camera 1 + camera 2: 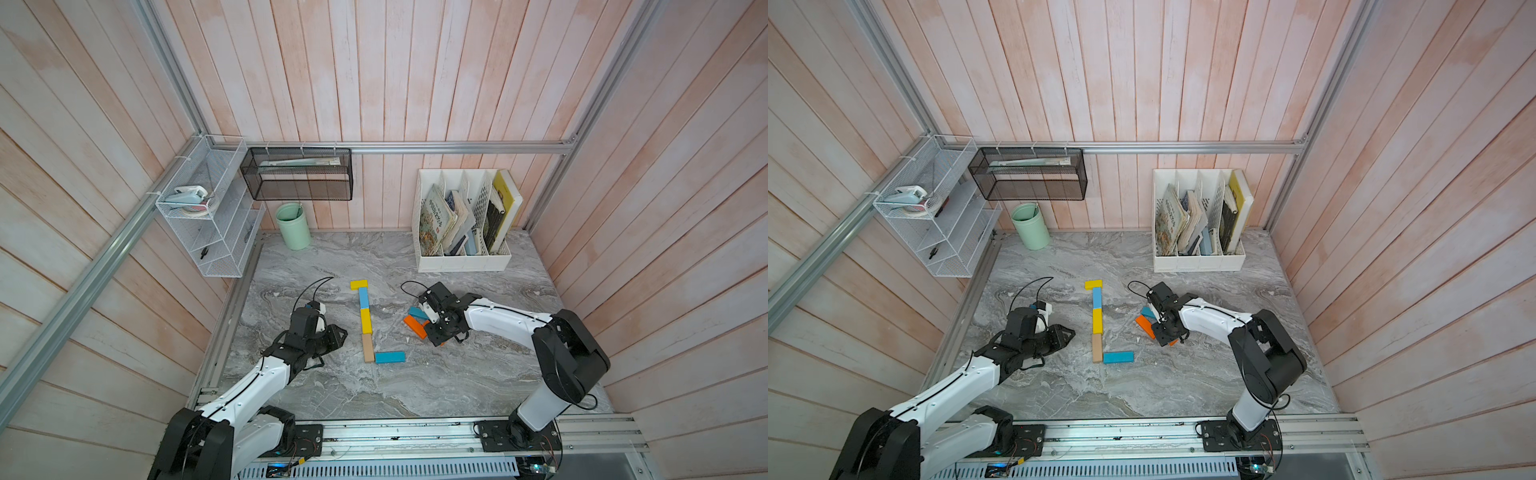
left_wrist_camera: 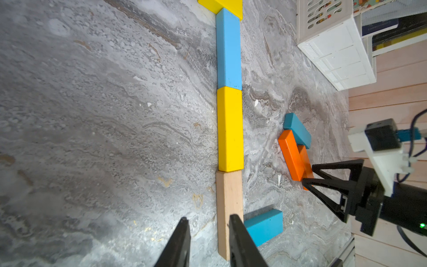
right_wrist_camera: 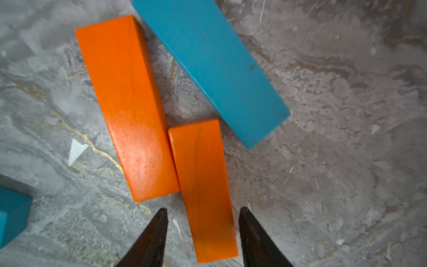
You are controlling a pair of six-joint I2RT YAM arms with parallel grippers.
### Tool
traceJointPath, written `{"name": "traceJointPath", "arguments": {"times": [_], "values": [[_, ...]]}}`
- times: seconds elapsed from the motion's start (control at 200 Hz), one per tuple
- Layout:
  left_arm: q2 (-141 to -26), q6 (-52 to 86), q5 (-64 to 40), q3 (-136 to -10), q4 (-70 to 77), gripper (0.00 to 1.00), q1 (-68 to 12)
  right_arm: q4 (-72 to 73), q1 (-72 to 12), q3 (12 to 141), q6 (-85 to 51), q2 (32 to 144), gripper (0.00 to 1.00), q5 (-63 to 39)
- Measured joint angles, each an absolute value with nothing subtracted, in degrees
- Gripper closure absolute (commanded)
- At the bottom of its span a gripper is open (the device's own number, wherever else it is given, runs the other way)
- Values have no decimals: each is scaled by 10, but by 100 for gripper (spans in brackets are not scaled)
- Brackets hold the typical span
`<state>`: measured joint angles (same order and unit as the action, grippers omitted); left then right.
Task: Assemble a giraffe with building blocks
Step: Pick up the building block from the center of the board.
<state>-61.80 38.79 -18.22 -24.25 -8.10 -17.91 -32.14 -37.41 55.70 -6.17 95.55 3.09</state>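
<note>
Grey marbled bench (image 1: 415,386). Part-built giraffe (image 1: 364,297), centre frame: yellow, blue, yellow and tan wooden bars (image 1: 366,321) in line, teal bar (image 1: 390,357) at foot. Left claw (image 2: 209,218): apart, empty, near the tan end. Right claw (image 3: 203,209): apart, straddling loose orange bar (image 3: 203,175), right of centre.

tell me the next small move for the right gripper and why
Probably close the right gripper on the orange rectangular wooden block lying between its jaws. The jaws stand open on either side of that block's end, with a gap on each side, so nothing is gripped yet. The giraffe has only a blue rectangular bar for its back, so an orange piece seems due.
</note>
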Motion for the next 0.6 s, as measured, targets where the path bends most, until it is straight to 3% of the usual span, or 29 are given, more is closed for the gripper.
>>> {"name": "traceJointPath", "arguments": {"times": [0.225, 0.265, 0.33, 0.36, 0.6], "values": [[-618, 388, -184, -243, -81, 67, -179, -317, -374, 551, -74, 957, 50, 39], [-618, 388, -184, -243, -81, 67, -179, -316, -374, 551, -76, 959, 58, 42], [-618, 388, -184, -243, -82, 67, -179, -314, -374, 551, -79, 964, 87, 44], [-618, 388, -184, -243, -82, 67, -179, -314, -374, 552, -79, 965, 95, 45], [-617, 388, -184, -243, -82, 67, -179, -311, -374, 551, -89, 955, 100, 47]]}}
